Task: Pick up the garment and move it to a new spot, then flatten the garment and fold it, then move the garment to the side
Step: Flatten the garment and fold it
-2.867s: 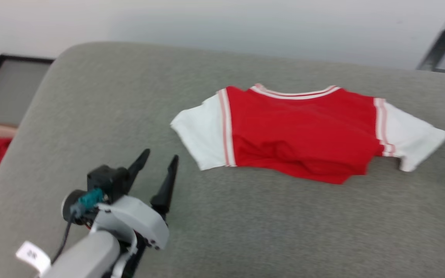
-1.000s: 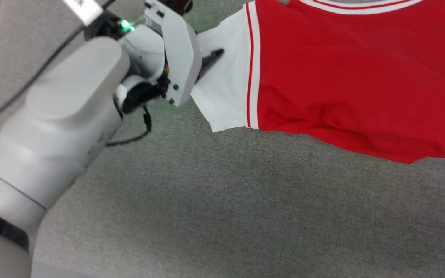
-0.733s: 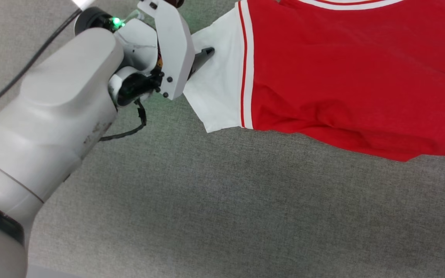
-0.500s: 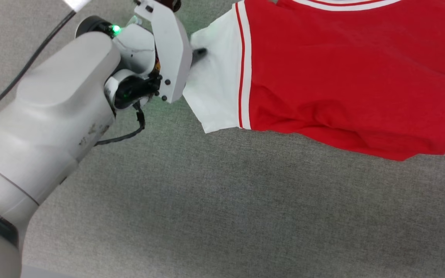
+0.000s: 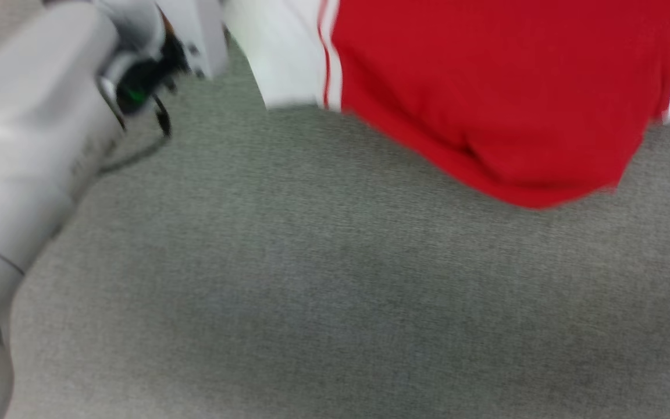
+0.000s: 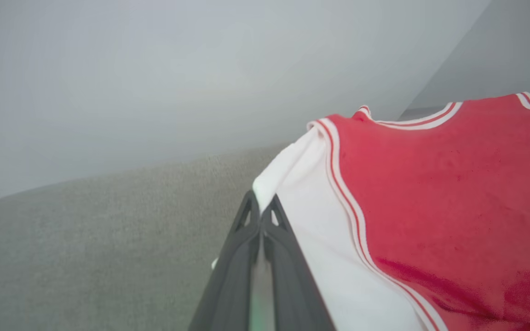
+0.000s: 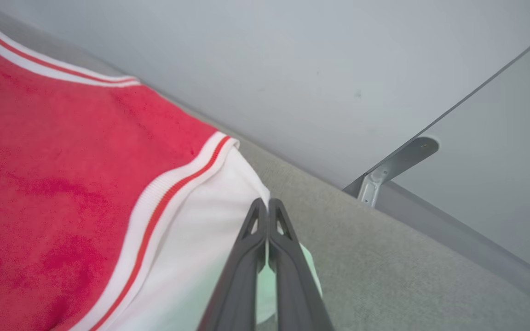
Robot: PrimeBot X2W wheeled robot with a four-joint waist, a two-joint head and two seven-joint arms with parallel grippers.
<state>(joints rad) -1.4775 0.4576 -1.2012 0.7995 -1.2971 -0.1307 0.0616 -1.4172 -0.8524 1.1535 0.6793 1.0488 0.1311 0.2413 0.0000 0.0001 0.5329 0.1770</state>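
The garment (image 5: pixel 486 87), a red jersey with white sleeves and striped trim, lies across the top of the blurred head view on the grey padded surface (image 5: pixel 312 302). Its lettering is hidden. In the left wrist view my left gripper (image 6: pixel 261 209) is shut on the edge of one white sleeve (image 6: pixel 311 220), with the red body (image 6: pixel 453 193) spreading to the right. In the right wrist view my right gripper (image 7: pixel 267 204) is shut on the edge of the other white sleeve (image 7: pixel 210 230). My left forearm (image 5: pixel 32 116) fills the head view's upper left.
A pale wall (image 6: pixel 154 69) rises behind the grey surface. A grey metal bracket (image 7: pixel 394 165) and a slanted panel (image 7: pixel 499 151) stand beyond the surface's far edge in the right wrist view. Bare grey surface spreads in front of the garment.
The whole head picture has shifted and blurred, so the camera has moved. My left finger, which lay on the white sleeve, has passed out of the top of that view.
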